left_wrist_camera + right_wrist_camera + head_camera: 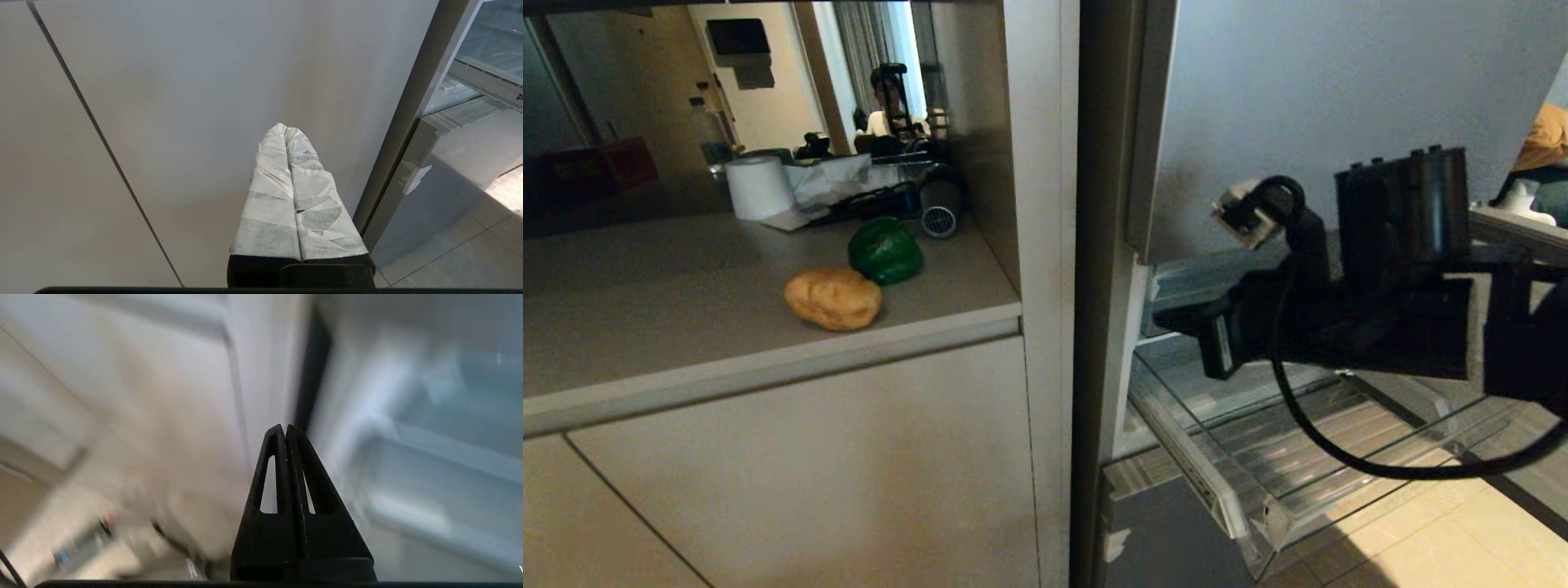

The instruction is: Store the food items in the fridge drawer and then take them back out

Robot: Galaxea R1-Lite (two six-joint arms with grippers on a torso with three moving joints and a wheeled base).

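Observation:
The tan potato (833, 299) and the dark green bell pepper (885, 251) lie side by side on the beige counter (645, 310), near its front right corner. To their right, the see-through fridge drawer (1186, 445) stands pulled out, with nothing showing inside. My right gripper (1168, 317) (284, 427) hovers over the drawer's near left part, pointing toward the counter side, shut and holding nothing. My left gripper (285, 127), wrapped in pale tape, is shut and empty, facing the cabinet door (184, 102) below the counter.
At the back of the counter stand a paper roll (758, 186), a clear water bottle (709, 131), a red box (600, 167) and tangled cables. The fridge's blue-grey top door (1339, 98) rises above the drawer. Tiled floor (1445, 539) lies below.

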